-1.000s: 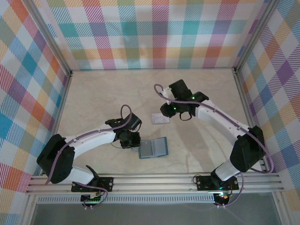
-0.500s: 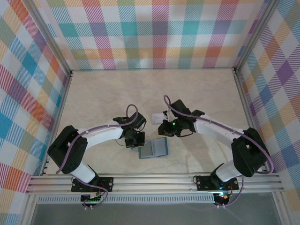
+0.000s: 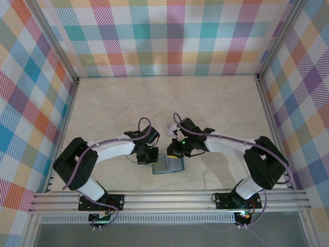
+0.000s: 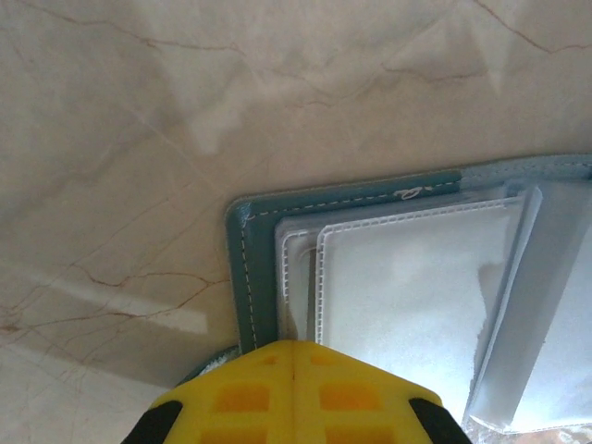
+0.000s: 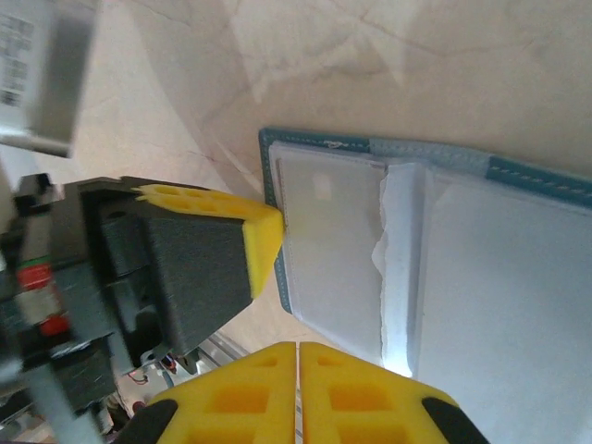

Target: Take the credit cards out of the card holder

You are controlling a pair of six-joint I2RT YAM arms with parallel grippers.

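Near the front middle of the table (image 3: 118,103), between the two arms: the card holder (image 3: 167,164), opened flat with its inside facing up. Teal stitched border around grey-blue halves, with clear, shiny pockets (image 4: 407,277) layered over them; contents of the pockets too glossy and pale to make out. Long side running left to right across the table, slightly slanted, right end a little farther from the arm bases than the left; fold line running near to far through the middle. Touching the holder's left edge: the left gripper (image 3: 149,158), yellow pads pressed together with only a seam between them and nothing seen in the grip. From the left wrist, a teal corner of the holder just ahead of the joined pads, the rest of it stretching off to the right. Just over the holder's far edge, toward the middle and right half: the right gripper (image 3: 178,153), likewise closed, yellow pads meeting along a thin line, nothing visibly pinched. From the right wrist, the opened holder spread directly beyond the fingertips, with the other gripper's yellow tip against its left border. Behind the right arm, a short way farther back on the table: a small pale flat piece (image 3: 171,127), partly hidden, apart from the holder.
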